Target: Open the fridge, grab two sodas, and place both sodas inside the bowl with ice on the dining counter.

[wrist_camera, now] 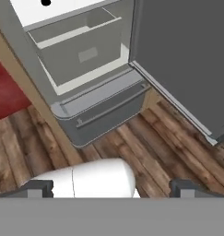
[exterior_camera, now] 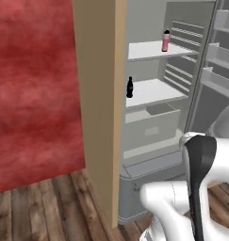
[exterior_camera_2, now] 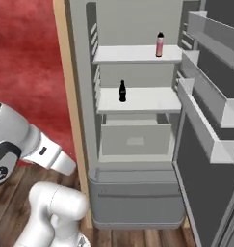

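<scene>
The fridge (exterior_camera: 144, 179) (exterior_camera_2: 137, 193) stands open, its door (exterior_camera_2: 205, 183) (wrist_camera: 187, 60) swung out to the right. A pink soda (exterior_camera: 166, 41) (exterior_camera_2: 160, 45) with a dark cap stands on the upper white shelf. A dark cola soda (exterior_camera: 130, 87) (exterior_camera_2: 122, 91) stands on the shelf below, near its left front. My gripper (wrist_camera: 112, 189) is open and holds nothing. It hangs low, looking down at the fridge's bottom drawer (wrist_camera: 104, 108) and the floor. The bowl with ice and the dining counter are out of view.
A tan wood panel (exterior_camera: 99, 94) flanks the fridge on the left, with a red wall (exterior_camera: 36, 84) beyond it. The door's white bins (exterior_camera_2: 210, 120) jut inward on the right. A pale crisper drawer (wrist_camera: 81, 55) sits under the shelves. Wooden floor (exterior_camera: 50, 207) lies in front.
</scene>
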{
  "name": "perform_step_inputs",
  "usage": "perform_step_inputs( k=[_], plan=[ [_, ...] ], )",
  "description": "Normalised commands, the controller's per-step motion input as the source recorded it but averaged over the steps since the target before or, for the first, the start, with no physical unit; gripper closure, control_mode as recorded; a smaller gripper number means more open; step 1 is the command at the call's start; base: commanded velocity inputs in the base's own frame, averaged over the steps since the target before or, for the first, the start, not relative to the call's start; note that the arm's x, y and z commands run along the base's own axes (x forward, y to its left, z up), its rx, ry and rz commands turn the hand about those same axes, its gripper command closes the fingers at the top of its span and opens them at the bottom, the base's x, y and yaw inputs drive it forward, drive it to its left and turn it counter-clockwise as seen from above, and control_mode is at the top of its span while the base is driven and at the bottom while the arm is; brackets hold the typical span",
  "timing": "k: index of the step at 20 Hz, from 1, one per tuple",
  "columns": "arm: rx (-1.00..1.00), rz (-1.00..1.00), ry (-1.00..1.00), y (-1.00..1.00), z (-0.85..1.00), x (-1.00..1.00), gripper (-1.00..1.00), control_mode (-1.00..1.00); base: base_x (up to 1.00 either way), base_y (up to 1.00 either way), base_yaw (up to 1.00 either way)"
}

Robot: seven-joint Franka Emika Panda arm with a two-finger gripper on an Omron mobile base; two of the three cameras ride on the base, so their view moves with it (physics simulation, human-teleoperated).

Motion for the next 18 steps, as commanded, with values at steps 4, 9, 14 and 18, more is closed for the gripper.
perform_step_inputs(
  k=[4,9,14,18],
  plan=[
    [0.00,0.00,0.00,0.00,0.00,0.00,-1.00,1.00,0.40,-0.56,0.28],
    [0.00,0.00,0.00,0.00,0.00,0.00,-1.00,1.00,0.52,-0.37,0.31],
    [0.00,0.00,0.00,0.00,0.00,0.00,-1.00,1.00,0.51,-0.51,0.32],
    [0.00,0.00,0.00,0.00,0.00,0.00,-1.00,1.00,0.35,-0.59,0.21]
  ],
)
